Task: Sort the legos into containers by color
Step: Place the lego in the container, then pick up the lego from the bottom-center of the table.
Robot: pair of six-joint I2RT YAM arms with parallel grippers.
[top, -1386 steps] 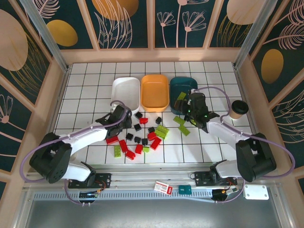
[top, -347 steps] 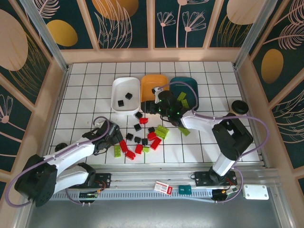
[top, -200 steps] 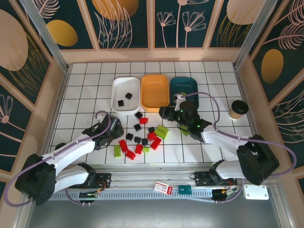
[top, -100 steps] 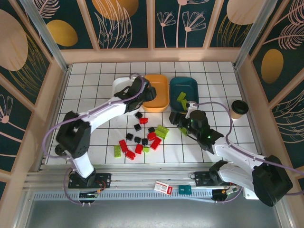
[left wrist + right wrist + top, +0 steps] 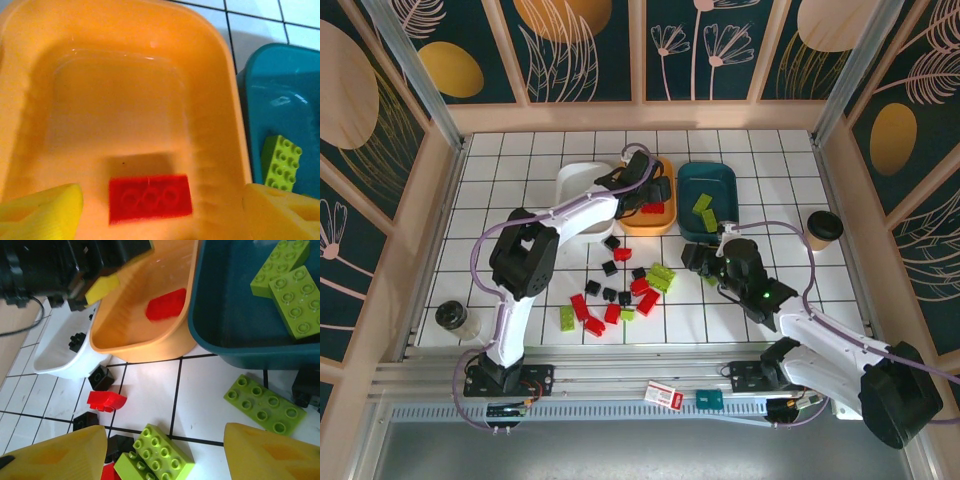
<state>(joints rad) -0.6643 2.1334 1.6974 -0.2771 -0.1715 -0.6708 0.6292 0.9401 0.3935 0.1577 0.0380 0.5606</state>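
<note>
While the left pincer (image 5: 653,192) gapes empty over the orange tray (image 5: 125,100), a red brick (image 5: 150,197) lies inside; the right pincer (image 5: 703,257), open and empty, hovers above green bricks (image 5: 260,403) at the middle of the desk (image 5: 510,180).

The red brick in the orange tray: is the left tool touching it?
Apart. The left wrist view shows the red brick in the orange tray, with bare tray floor between it and each finger of the left tool.

White left arm (image 5: 575,212) and right arm (image 5: 820,335), black at joints and wrists; a looping lilac cable (image 5: 638,148) trails each. Yellow finger pads (image 5: 55,452). Green lights (image 5: 727,263) on right wrist.
</note>
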